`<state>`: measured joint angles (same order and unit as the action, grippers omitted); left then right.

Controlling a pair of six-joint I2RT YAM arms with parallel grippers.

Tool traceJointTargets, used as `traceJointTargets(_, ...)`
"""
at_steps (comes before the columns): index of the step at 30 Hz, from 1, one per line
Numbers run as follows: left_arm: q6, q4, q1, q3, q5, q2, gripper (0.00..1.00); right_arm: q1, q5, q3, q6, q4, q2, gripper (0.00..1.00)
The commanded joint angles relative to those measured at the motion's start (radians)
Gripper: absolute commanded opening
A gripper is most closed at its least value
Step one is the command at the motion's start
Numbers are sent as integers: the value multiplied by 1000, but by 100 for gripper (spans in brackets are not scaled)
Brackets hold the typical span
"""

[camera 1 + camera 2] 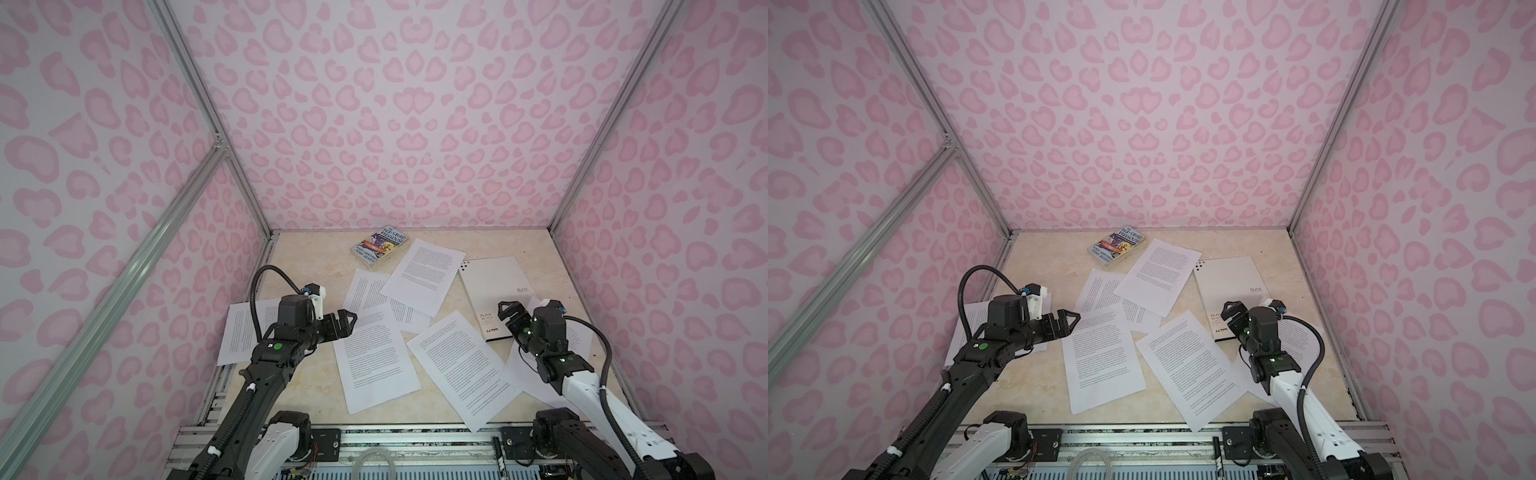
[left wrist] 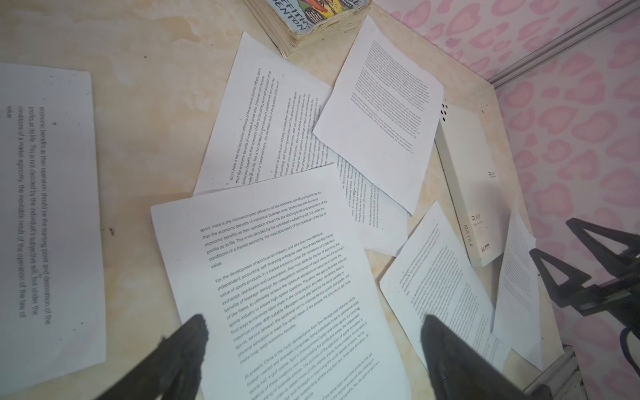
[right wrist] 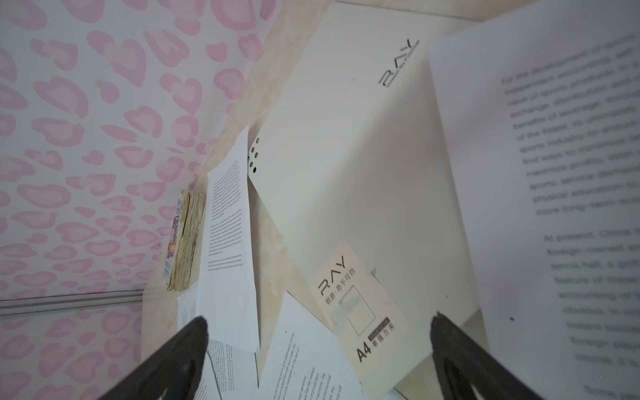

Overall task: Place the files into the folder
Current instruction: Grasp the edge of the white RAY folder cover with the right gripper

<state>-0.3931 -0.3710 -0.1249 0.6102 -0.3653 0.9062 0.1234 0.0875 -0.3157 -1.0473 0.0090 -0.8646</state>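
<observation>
Several files, white printed sheets, lie scattered on the beige table, among them a middle sheet (image 1: pixel 374 357), one beside it (image 1: pixel 461 365), one further back (image 1: pixel 424 274) and one at the left (image 1: pixel 241 332). The folder (image 1: pixel 494 282) (image 1: pixel 1229 278) lies closed at the back right, white with RAY lettering. My left gripper (image 1: pixel 347 320) (image 2: pixel 313 320) hovers open over the middle sheet (image 2: pixel 277 277), holding nothing. My right gripper (image 1: pixel 509 313) (image 3: pixel 318 318) hangs open above the folder's (image 3: pixel 346 156) near labelled corner. Another sheet (image 3: pixel 554 173) lies along the folder's right edge.
A colourful paperback book (image 1: pixel 381 248) (image 3: pixel 183 242) lies at the back, touching the rear sheet. Pink-patterned walls with aluminium posts (image 1: pixel 557 224) close in the table on three sides. A metal rail (image 1: pixel 415 436) runs along the front edge.
</observation>
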Motion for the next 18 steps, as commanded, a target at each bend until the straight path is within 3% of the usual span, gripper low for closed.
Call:
traceJointTargets(1,30,6,-10,3,9,-1,97,2,24,48,-89,7,28,100)
traceJointTargets(5,34,14,-37,-2,9,19,97,4,17,74,-113,10,41,100)
traceJointTargets(18,67,15,-110,-5,49,44,97,-24,73,198,-196,316,-32,95)
